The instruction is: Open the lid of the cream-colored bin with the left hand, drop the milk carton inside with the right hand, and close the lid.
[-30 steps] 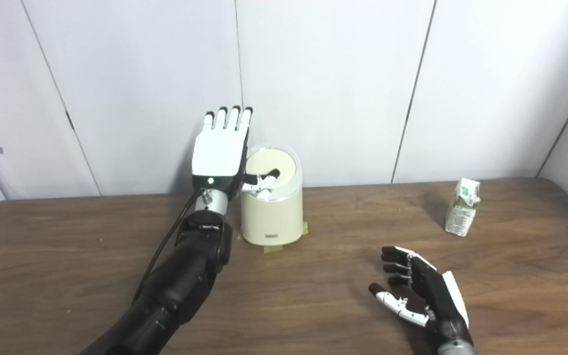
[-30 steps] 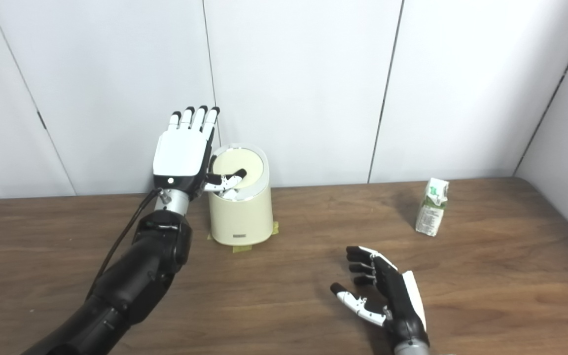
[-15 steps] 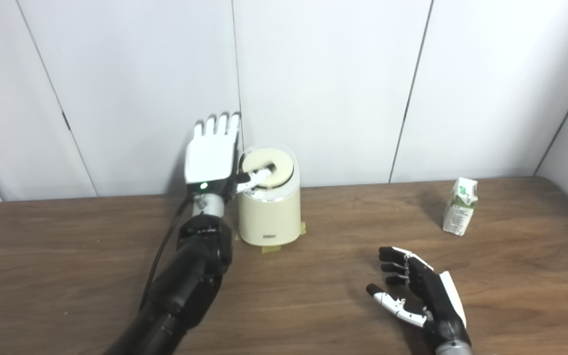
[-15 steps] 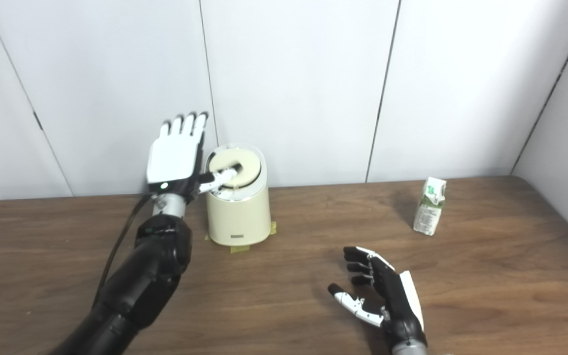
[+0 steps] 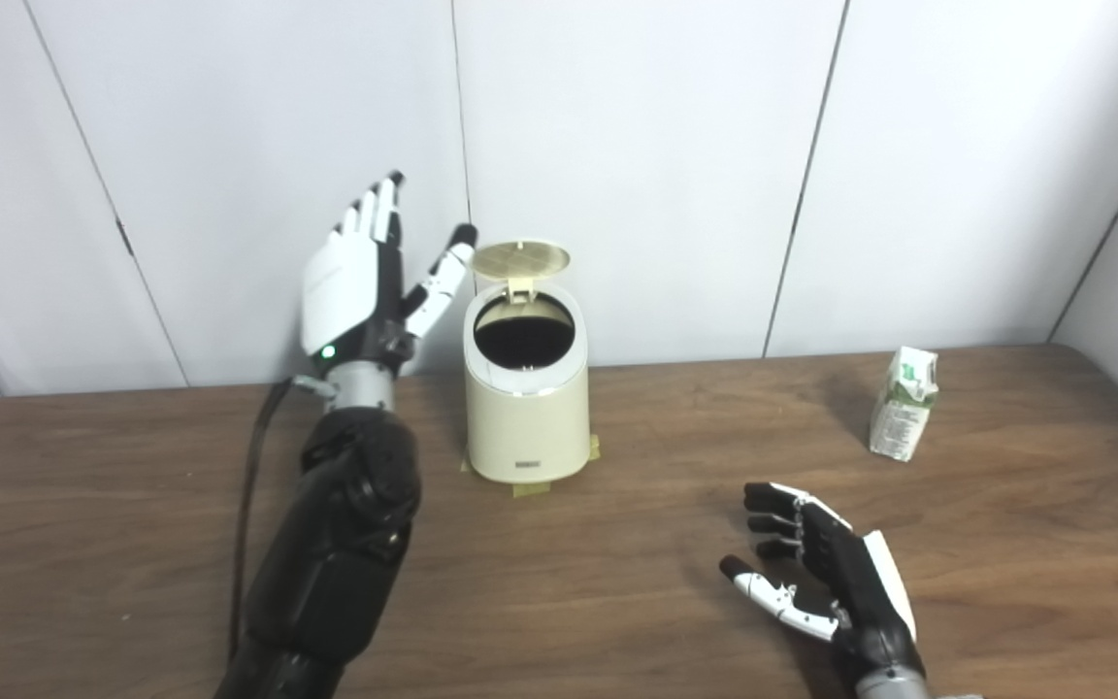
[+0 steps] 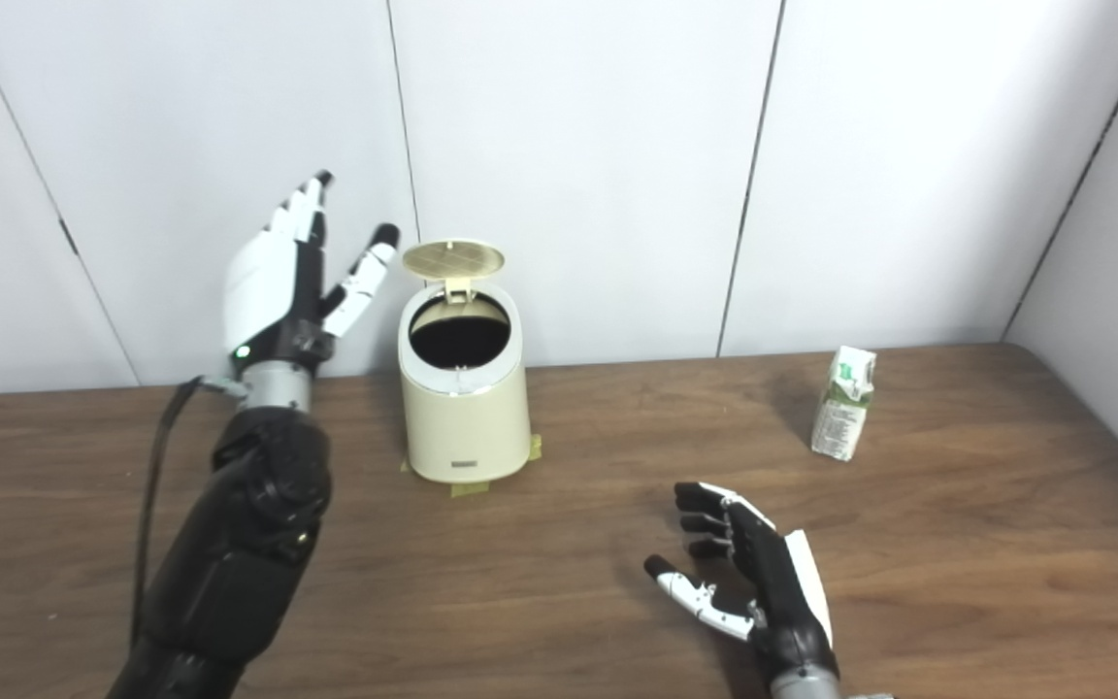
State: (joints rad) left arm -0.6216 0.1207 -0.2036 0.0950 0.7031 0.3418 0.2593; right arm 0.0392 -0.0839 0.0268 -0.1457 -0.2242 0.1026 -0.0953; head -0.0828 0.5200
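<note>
The cream-colored bin (image 5: pixel 526 408) stands at the back of the wooden table (image 5: pixel 617 582), its round lid (image 5: pixel 520 258) flipped up behind a dark opening. My left hand (image 5: pixel 355 291) is raised to the left of the bin, open, fingers spread upward, thumb tip close to the lid but not touching. The green and white milk carton (image 5: pixel 904 404) stands upright at the far right. My right hand (image 5: pixel 826 573) rests low near the front edge, open and empty, well short of the carton.
Yellow tape tabs (image 5: pixel 532 488) mark the bin's base. White wall panels (image 5: pixel 637 146) close off the back of the table. Bare wood lies between the bin and the carton.
The lid, pressed by my left thumb earlier, has sprung open. My left hand has pulled away to the left and tilted. The right hand has stayed put.
</note>
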